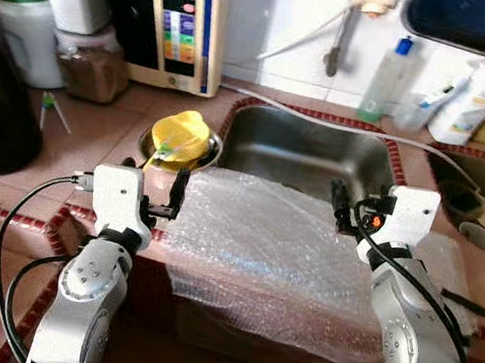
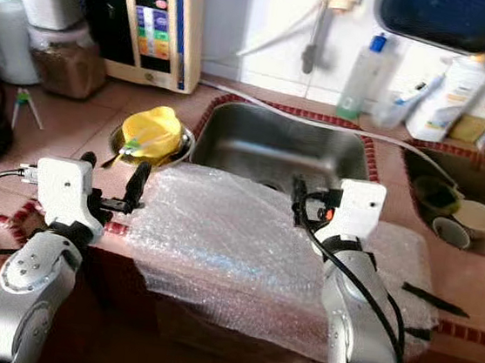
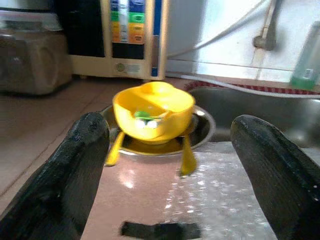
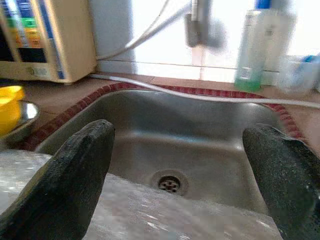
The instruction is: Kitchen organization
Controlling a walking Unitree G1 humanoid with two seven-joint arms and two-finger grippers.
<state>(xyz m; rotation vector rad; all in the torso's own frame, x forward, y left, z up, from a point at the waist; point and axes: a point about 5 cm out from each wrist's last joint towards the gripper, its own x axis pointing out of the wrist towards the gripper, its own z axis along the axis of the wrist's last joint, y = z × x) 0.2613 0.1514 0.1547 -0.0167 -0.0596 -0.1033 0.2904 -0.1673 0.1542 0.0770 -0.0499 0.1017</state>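
Crinkled clear bubble wrap sheet (image 1: 286,257) drapes the tiled counter's front edge, just below the stainless steel sink (image 1: 315,159). At its ten o'clock, a yellow plastic bowl (image 1: 180,135) sits in a steel dish. Left gripper (image 1: 152,190) and right gripper (image 1: 338,206) hover over the wrap's far corners, jaws wide apart, holding nothing.

we can't read the blurred panel on the microwave oven (image 1: 180,18); bubble wrap (image 1: 286,257) hides the counter edge at lower centre.
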